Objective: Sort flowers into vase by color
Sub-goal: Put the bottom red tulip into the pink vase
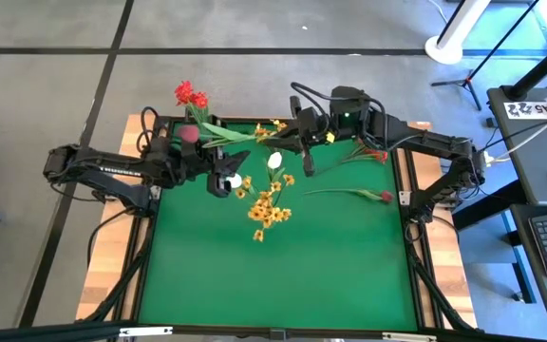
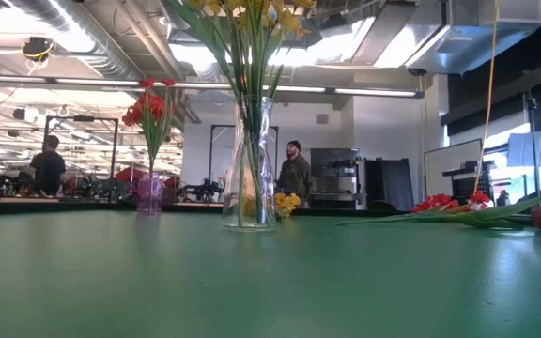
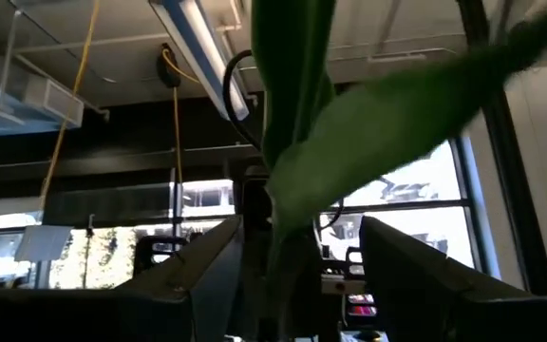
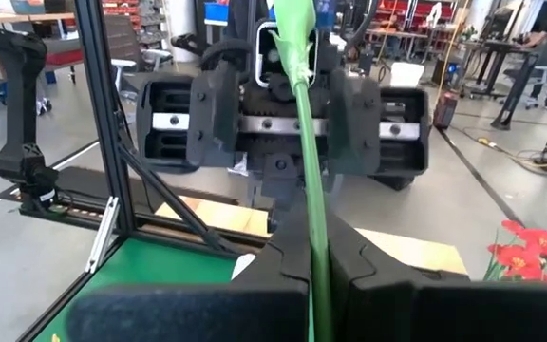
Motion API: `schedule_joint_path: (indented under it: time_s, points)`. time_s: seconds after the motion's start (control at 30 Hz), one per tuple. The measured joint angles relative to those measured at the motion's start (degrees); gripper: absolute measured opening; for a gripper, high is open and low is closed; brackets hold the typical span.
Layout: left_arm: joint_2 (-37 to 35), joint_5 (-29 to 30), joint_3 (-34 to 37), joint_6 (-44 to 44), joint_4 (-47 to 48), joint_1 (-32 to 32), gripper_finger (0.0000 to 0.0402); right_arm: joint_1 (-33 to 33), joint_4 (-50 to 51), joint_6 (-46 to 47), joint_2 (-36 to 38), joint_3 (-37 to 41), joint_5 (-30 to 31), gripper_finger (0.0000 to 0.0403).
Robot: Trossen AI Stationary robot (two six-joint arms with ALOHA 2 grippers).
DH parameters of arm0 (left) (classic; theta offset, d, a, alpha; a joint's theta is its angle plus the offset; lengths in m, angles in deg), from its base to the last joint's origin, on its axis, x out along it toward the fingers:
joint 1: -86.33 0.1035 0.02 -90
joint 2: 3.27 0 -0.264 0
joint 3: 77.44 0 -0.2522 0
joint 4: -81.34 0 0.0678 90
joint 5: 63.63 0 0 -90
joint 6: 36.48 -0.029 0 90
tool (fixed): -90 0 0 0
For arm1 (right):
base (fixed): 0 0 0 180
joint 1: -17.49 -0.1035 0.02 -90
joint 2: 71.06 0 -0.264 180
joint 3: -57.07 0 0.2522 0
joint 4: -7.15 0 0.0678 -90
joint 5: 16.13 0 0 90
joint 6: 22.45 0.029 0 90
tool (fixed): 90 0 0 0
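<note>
The right hand (image 4: 316,252) is pressed together, pinching a long thin green flower stem (image 4: 304,123), and hovers over the far middle of the green-topped counter (image 1: 273,275). The held stem runs from its fingers to the left hand (image 1: 224,180), which faces it from close by with its fingers spread; the stem and a broad green leaf (image 3: 397,123) pass between those fingers without being clamped. I cannot tell which bloom belongs to this stem, though a single white bud (image 1: 274,160) shows just beside the right hand. Below the two hands stands a tall clear glass vase (image 2: 250,169) holding the yellow-orange flower clusters (image 1: 269,207). At the far left corner a small purple vase (image 2: 149,195) holds red flower clusters (image 2: 148,108) upright. Two flowers lie flat on the right side of the counter: a red cluster (image 1: 376,155) near the far edge and, nearer the middle, a dark-red bud (image 1: 385,197) on its stem. Two people (image 2: 295,174) stand in the room well beyond the counter
</note>
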Motion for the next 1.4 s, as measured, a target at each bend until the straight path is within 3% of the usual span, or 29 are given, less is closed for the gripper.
schedule_joint_path:
  time_s: [0.33,0.5,0.67,0.8,0.93,1.1,1.23,1.4]
  points:
    - [0.0,5.22,0.0,0.02,-0.26,0.0,0.0191,-0.02,-0.09,0.51,-1.54,-0.09,-1.68,0.0]
    - [0.0,7.62,0.0,0.04,0.21,-0.32,0.013,-0.02,0.01,0.6,-1.54,-0.09,-1.77,0.0]
    - [0.0,10.88,-0.02,0.04,1.4,-1.26,0.0029,-0.02,0.8,0.62,-1.54,-0.07,-1.63,0.0]
    - [-0.02,12.56,-0.02,-0.86,2.02,-2.11,0.0009,0.05,1.37,1.62,-1.54,-0.07,-1.02,0.0007]
    - [-0.16,15.44,-0.09,-3.22,2.63,-3.16,0.0005,0.02,1.56,2.76,-1.41,-0.04,-0.98,0.005]
    - [-2.05,21.77,-0.09,-8.32,7.03,-4.94,0.0003,-0.02,3.8,2.76,0.1,0.04,2.75,0.0147]
    - [-5.36,31.06,-0.11,-13.25,12.98,-7.04,0.0002,0.0,6.64,1.68,2.89,0.04,10.31,0.0216]
    - [-10.83,44.61,-0.11,-18.66,21.45,-10.1,0.0001,0.0,10.55,1.21,7.32,0.02,16.82,0.0264]
